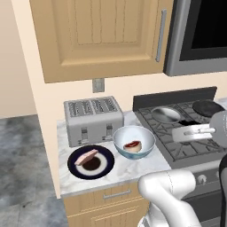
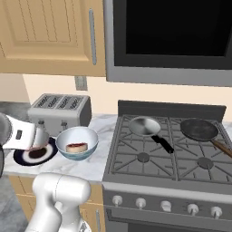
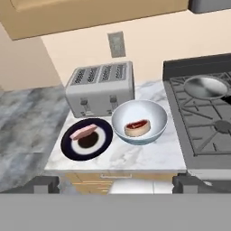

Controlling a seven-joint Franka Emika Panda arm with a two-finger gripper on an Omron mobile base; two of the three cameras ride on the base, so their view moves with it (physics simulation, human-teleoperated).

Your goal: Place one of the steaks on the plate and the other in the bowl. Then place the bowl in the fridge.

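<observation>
The dark plate [image 1: 104, 165] [image 3: 102, 140] lies on the marble counter in front of the toaster, and the pale pink steak [image 1: 86, 156] [image 3: 84, 131] rests on its left half. Right of it stands the pale blue-white bowl [image 1: 142, 135] [image 3: 151, 115] [image 2: 86, 136], with the dark red steak [image 1: 132, 146] [image 3: 137, 127] [image 2: 75, 146] lying flat inside. My gripper [image 3: 116, 184] [image 1: 176, 135] hovers in front of the counter, short of both dishes, open wide with nothing between its fingertips [image 3: 43, 184]. In the right base view my hand covers part of the plate [image 2: 27, 158]. The fridge is out of view.
A silver toaster [image 1: 93, 119] stands behind the plate against the wall. To the right is a gas stove [image 2: 167, 154] carrying a shallow silver pan [image 2: 144, 125] and a dark pan [image 2: 199, 129]. Wooden cabinets [image 1: 102, 35] and a microwave [image 2: 172, 41] hang overhead.
</observation>
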